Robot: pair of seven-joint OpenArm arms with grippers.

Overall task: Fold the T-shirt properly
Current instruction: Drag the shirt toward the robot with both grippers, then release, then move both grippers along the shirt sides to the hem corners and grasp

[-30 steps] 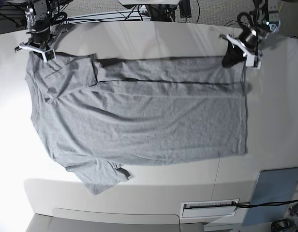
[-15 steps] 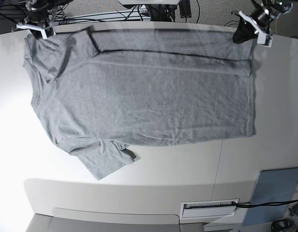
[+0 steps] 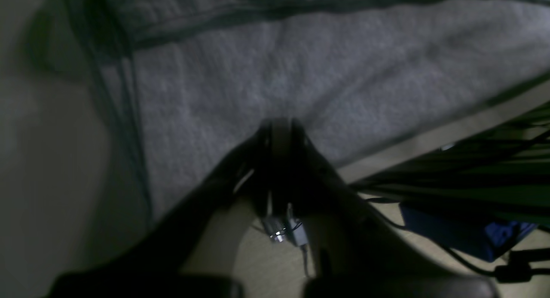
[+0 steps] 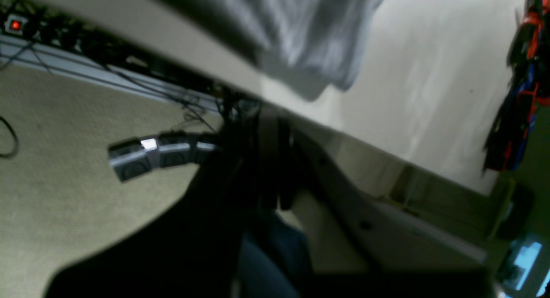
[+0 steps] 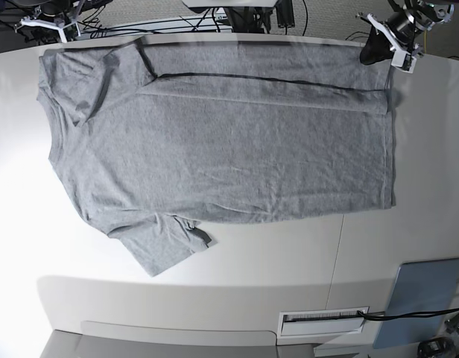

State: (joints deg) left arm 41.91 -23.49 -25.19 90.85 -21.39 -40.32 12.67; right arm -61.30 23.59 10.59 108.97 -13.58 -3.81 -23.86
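We see the T-shirt spread flat, plain side up, on the table, its far edge now pulled out to the table's back rim, where a second ago it lay doubled over. Left gripper and right gripper, jaws pressed together, sit beyond the far corners; the right one holds nothing; whether the left one pinches cloth, we can't tell.

White table; grey panel near its corner.

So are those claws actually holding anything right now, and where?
Both are shut, the right gripper on nothing; whether the left gripper pinches the T-shirt by its far corner, we can't tell.
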